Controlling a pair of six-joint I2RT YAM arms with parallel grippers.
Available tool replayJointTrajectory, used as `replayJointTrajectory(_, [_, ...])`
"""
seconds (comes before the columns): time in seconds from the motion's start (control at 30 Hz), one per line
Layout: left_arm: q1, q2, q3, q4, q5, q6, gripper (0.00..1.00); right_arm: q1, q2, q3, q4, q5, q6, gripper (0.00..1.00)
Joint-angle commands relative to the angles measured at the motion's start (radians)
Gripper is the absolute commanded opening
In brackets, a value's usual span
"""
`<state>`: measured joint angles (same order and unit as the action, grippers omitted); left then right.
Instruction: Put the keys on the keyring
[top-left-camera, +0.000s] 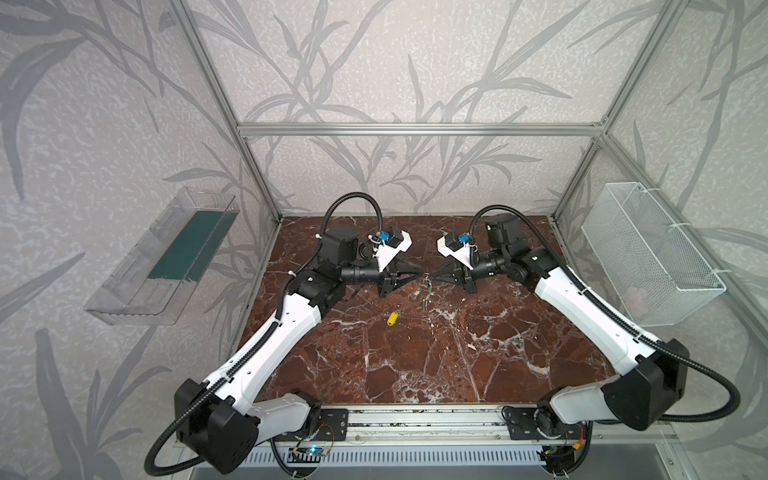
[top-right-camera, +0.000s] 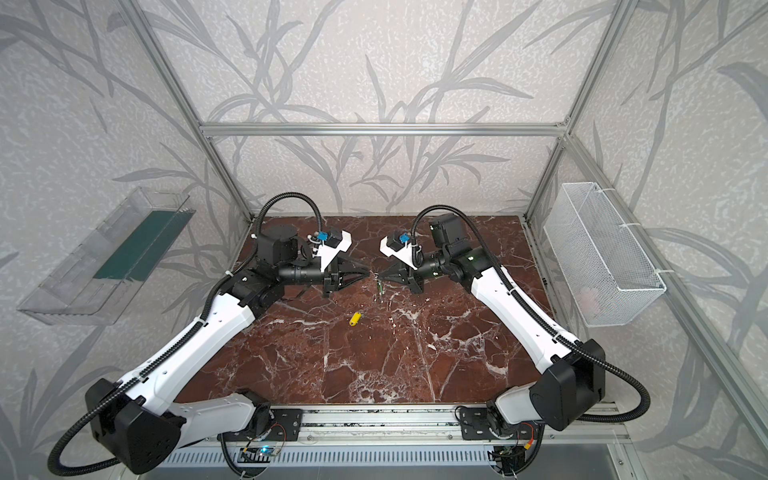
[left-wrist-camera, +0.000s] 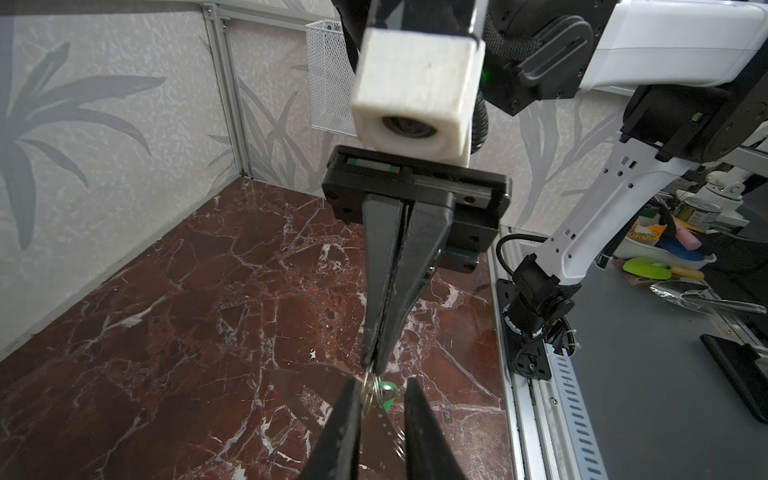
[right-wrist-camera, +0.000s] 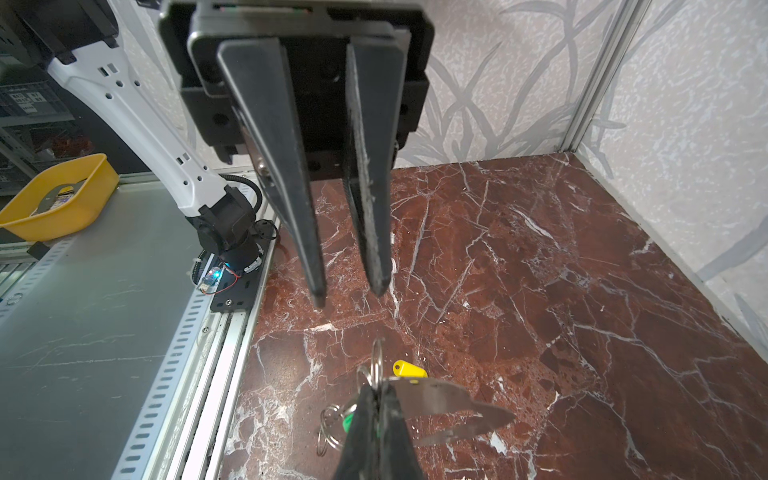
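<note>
Right hand (right-wrist-camera: 376, 390) clamped on keyring (right-wrist-camera: 377, 360); left hand (right-wrist-camera: 350, 296) slightly parted, near.

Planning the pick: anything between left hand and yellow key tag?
No: bare marble tabletop between left hand and yellow key tag, in both top views.

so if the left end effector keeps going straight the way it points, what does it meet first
Likely the thin silver wire ring pinched in the shut right end effector, which faces it tip to tip; depth unclear.

The keyring (left-wrist-camera: 303, 388) is pinched by the closed right hand (left-wrist-camera: 372, 368) above the tabletop (left-wrist-camera: 166, 311); the green key (left-wrist-camera: 389, 395) is framed by the parted left hand (left-wrist-camera: 381, 384).
</note>
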<state>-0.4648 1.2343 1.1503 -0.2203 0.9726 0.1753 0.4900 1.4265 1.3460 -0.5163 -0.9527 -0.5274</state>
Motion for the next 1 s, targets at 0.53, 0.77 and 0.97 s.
replayJointTrajectory(0.53, [-0.038, 0.103, 0.107, -0.129, 0.046, 0.052, 0.21, 0.000, 0.003, 0.028, -0.011, -0.048, -0.022, 0.00])
replayJointTrajectory(0.77, [-0.045, 0.105, 0.109, -0.147, 0.031, 0.062, 0.11, 0.002, 0.000, 0.027, -0.007, -0.053, -0.020, 0.00])
replayJointTrajectory(0.97, [-0.047, 0.098, 0.106, -0.145, 0.031, 0.066, 0.05, 0.001, -0.003, 0.022, -0.002, -0.057, -0.019, 0.00])
